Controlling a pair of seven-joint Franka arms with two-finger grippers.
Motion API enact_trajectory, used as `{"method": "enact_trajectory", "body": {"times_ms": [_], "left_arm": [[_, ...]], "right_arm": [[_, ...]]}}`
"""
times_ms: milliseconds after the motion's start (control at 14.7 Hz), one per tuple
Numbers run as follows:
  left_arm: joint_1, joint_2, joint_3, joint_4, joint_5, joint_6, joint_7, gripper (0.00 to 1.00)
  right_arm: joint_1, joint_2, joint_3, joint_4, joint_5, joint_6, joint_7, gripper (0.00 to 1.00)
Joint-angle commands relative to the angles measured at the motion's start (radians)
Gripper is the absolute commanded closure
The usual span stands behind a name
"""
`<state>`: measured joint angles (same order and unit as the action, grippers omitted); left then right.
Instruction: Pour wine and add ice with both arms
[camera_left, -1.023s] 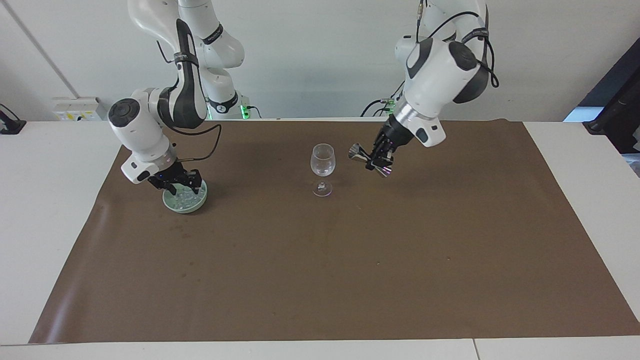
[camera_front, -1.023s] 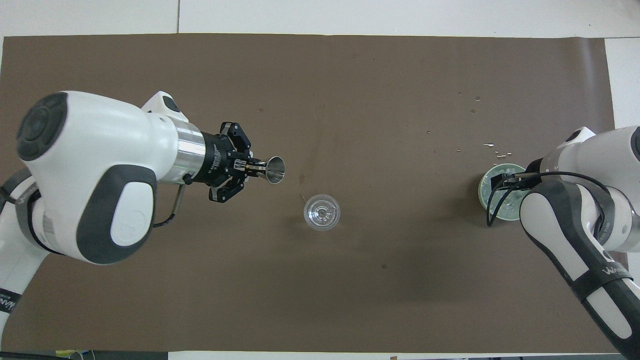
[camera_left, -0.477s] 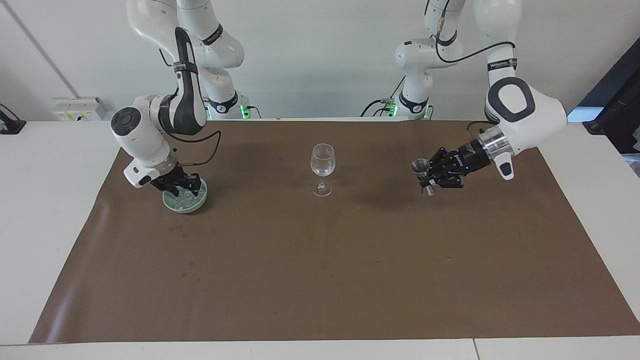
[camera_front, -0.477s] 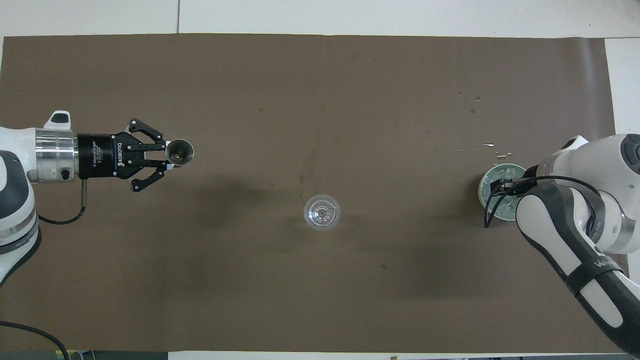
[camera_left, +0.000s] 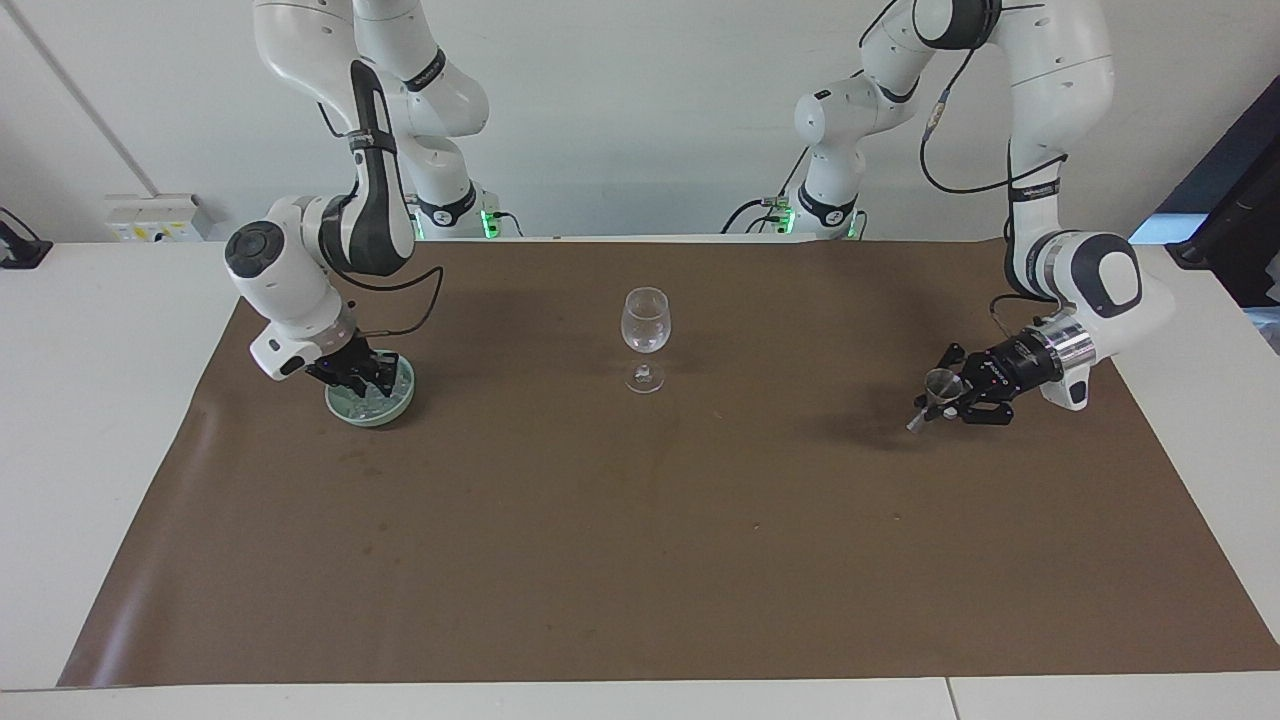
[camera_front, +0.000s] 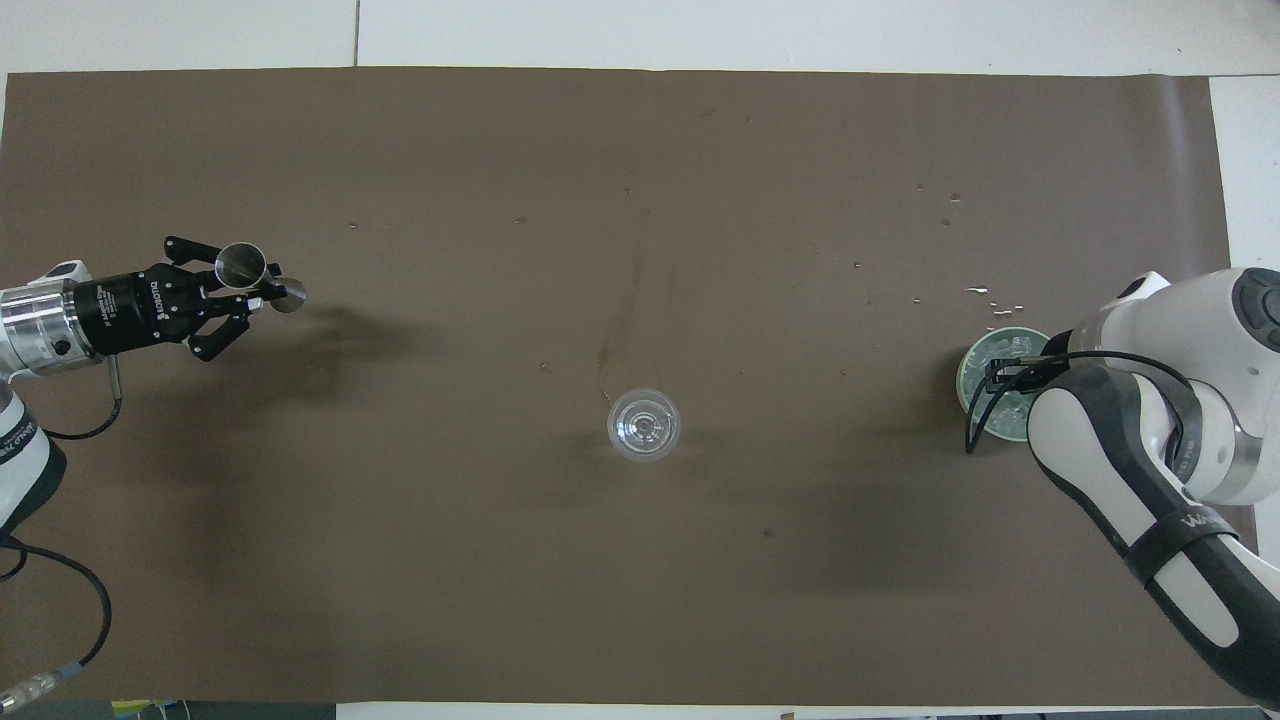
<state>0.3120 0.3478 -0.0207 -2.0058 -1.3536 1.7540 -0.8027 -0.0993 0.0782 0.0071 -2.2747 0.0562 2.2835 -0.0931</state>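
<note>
Reaching into the green dish (camera_left: 371, 398) at mid-left of the facing view, our right gripper (camera_left: 362, 375) sits among the ice (camera_left: 380, 394), narrowing, perhaps on a cube. The wine glass (camera_left: 645, 322) stands frame-centre. Our left gripper (camera_left: 948, 397), lower right, clamps the jigger (camera_left: 937, 389).

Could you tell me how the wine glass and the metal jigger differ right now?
The wine glass is clear and stands upright on the brown mat; the metal jigger is shiny steel and hangs tilted in the left gripper. The glass is taller. Both are small drinking-bar vessels.
</note>
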Motion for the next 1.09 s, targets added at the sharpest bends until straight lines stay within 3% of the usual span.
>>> {"method": "enact_trajectory", "body": {"times_ms": [0, 136, 409, 477, 750, 1023], "left_arm": [[0.009, 0.061, -0.013, 0.010, -0.077, -0.004, 0.061, 1.00], [0.036, 0.089, -0.013, 0.012, -0.099, -0.004, 0.086, 1.00], [0.064, 0.125, -0.011, 0.012, -0.102, -0.001, 0.089, 1.00], [0.064, 0.125, -0.011, 0.007, -0.101, 0.002, 0.105, 1.00], [0.073, 0.117, -0.011, -0.030, -0.101, 0.025, 0.166, 1.00], [0.085, 0.112, -0.008, -0.050, -0.101, 0.036, 0.201, 1.00]], "right_arm": [[-0.008, -0.006, 0.008, -0.008, 0.010, 0.002, 0.004, 0.66], [-0.004, -0.008, 0.008, -0.008, 0.010, 0.002, 0.004, 0.71], [0.001, -0.006, 0.008, -0.005, 0.010, -0.001, 0.006, 0.95], [0.001, -0.005, 0.008, 0.007, 0.010, -0.025, 0.006, 0.95], [0.055, -0.008, 0.011, 0.161, 0.010, -0.208, 0.015, 0.95], [0.199, -0.005, 0.013, 0.394, 0.008, -0.474, 0.244, 0.95]]}}
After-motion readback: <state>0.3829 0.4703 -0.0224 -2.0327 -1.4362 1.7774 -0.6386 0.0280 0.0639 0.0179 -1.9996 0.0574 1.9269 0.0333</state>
